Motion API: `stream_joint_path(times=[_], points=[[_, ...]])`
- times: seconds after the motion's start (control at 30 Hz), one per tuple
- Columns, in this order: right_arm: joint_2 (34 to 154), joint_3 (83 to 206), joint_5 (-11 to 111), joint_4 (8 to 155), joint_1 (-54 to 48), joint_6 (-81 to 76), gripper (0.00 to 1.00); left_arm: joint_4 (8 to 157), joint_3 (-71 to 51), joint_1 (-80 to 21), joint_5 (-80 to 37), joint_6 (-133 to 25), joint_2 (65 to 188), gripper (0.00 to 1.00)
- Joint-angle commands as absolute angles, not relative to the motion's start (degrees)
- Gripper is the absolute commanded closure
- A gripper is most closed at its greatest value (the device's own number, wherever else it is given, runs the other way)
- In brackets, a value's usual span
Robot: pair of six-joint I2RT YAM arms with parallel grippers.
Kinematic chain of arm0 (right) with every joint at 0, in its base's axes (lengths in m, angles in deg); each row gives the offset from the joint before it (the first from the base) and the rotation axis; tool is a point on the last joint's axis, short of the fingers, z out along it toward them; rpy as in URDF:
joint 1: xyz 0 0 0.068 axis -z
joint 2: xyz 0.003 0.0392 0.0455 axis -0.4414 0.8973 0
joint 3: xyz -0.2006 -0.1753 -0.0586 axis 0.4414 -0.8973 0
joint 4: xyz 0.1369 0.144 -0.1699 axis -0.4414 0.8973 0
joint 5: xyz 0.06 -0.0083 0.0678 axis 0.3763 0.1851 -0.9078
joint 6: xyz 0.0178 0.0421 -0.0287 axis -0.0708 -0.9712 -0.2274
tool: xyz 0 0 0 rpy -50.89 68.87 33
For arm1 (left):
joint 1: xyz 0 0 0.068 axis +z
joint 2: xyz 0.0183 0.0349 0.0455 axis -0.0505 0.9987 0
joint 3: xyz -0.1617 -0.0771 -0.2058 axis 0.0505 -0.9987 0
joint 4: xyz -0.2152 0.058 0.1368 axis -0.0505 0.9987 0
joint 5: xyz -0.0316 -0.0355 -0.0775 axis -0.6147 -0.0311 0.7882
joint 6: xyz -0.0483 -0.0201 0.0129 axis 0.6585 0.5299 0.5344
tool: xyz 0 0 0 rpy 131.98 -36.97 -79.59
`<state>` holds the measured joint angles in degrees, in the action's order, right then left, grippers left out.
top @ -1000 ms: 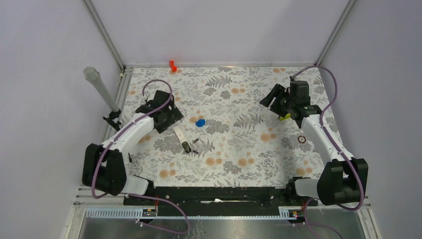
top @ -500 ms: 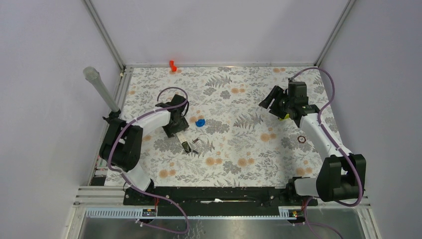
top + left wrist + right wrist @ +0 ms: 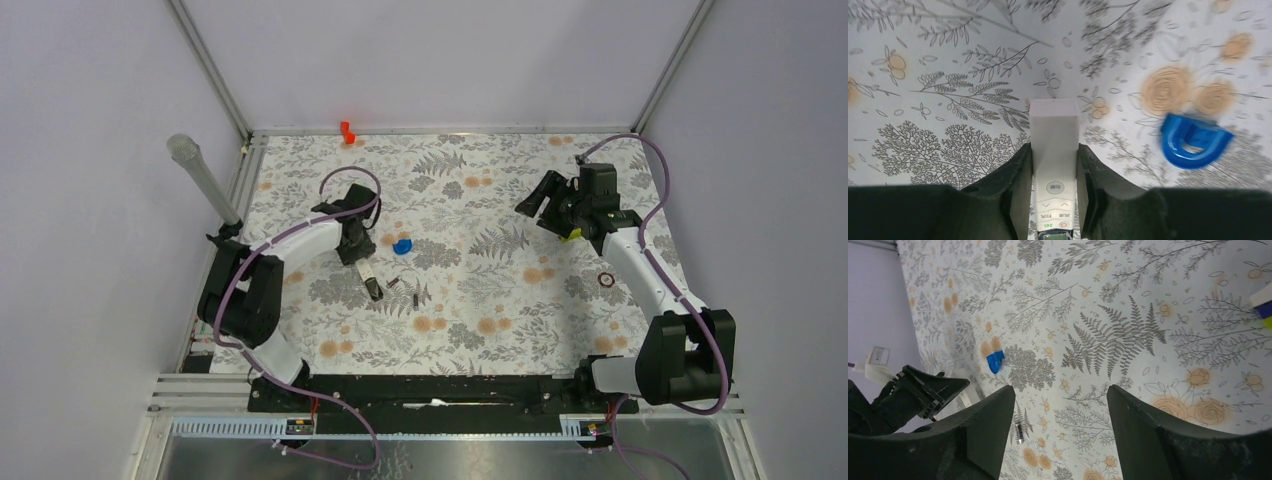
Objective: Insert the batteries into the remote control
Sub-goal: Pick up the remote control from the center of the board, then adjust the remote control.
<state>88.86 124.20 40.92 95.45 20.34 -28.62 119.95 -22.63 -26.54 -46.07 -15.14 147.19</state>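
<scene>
Top view: we see the left gripper [image 3: 364,262] just left of frame centre, clamped on the remote [image 3: 368,274]. The remote sits slanted, with its white end toward the upper left under the fingers and its dark end toward the lower right.

Left wrist view: both fingers [image 3: 1017,180] press the long sides of the remote [image 3: 1054,125]. The button face is up, and the plain white end pokes past the fingertips toward the top of the frame. We cannot tell whether the remote is lifted or resting on the table [image 3: 480,335].

Two batteries lie on the table just right of the remote's dark end, apart from it. In the right wrist view one battery [image 3: 1019,431] shows low in the frame, left of centre, alone on the leaf pattern.

A blue piece [image 3: 402,245] sits up and right of the remote, near it but not touching. It is at the right of the left wrist view.

The right gripper [image 3: 538,204] is in the upper right of the top view, well apart from the remote and batteries. Its jaws are spread wide, and in its own view we see only table pattern and a battery in the gap.

A yellow block [image 3: 572,236] sits just below the right gripper. A small dark ring [image 3: 606,280] lies lower on the right side. An orange peg [image 3: 347,131] stands at the table's top edge, and a grey tube [image 3: 198,175] is at the upper left.
</scene>
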Motion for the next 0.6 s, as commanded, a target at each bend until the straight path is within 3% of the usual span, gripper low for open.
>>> stream_joint_path(times=[0.0,0.2,0.4,0.57], points=[[87.56,124.26,35.46,91.03,20.35,-27.41,0.24,116.48,-16.91,-26.72,-47.11,-20.47,139.48,1.00],[87.52,124.96,25.74,83.64,17.25,-28.03,0.22,114.65,-8.24,-26.63,-35.88,-30.14,135.53,1.00],[86.59,125.26,14.40,67.99,10.80,-34.02,0.13,108.80,0.91,-26.63,-8.69,-36.93,135.17,1.00],[87.62,125.82,9.93,53.31,4.79,-43.24,0.09,99.08,3.94,-26.59,11.59,-32.40,134.94,1.00]])
